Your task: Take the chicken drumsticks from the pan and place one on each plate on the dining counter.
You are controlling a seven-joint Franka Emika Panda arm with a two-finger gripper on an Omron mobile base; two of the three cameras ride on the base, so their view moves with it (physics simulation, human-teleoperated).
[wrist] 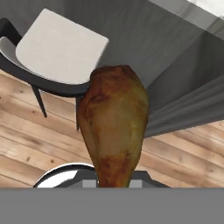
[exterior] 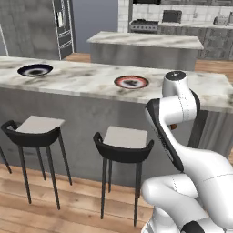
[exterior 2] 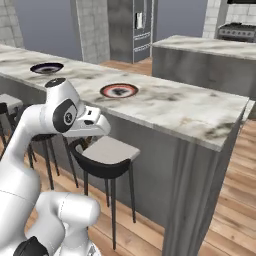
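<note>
While hanging below the dining counter (exterior: 91, 79) edge, beside the stool (wrist: 57, 52): risking a knock against the marble lip on lifting toward the red-rimmed plate (exterior: 131, 82); jaws clamping the chicken drumstick (wrist: 114, 118), possibly slipping.

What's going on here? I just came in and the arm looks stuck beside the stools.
The robot arm is carrying a chicken drumstick, clamped in its gripper, low beside the dining counter, above a stool and the wooden floor. Two plates sit on the counter: the red-rimmed plate nearer the arm and the dark plate farther along. Neither appears to hold a drumstick, so this one is not yet delivered.
</note>
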